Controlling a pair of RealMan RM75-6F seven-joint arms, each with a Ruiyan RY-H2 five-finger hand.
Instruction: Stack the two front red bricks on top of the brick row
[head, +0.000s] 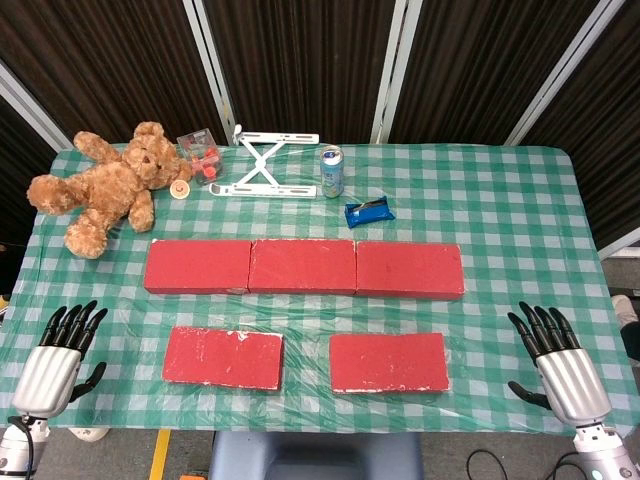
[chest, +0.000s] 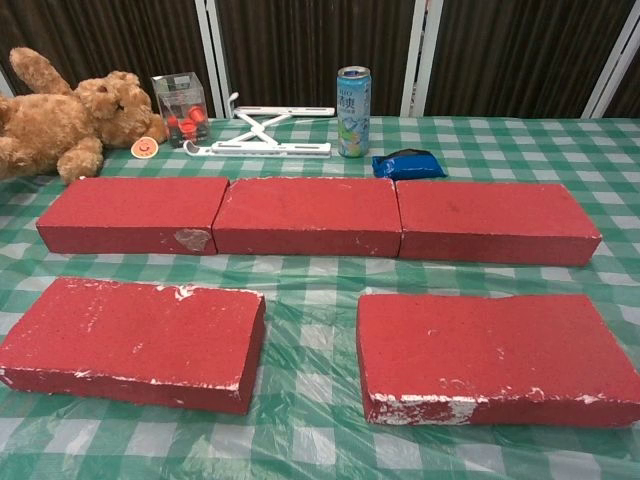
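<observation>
The left robot hand (head: 58, 360) hovers above the table (head: 500, 210) edge, fingers spread, holding nothing; the right robot hand (head: 558, 360) does likewise; between them lie the two front red bricks, the left brick (head: 223, 357) and the right brick (head: 388, 362), apart; just beyond these sits the brick row (head: 304, 267), three end to end.

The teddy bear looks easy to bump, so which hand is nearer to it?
Left. The left hand hovers above the table's near-left edge, below the teddy bear; the right hand hovers above the near-right edge.
</observation>
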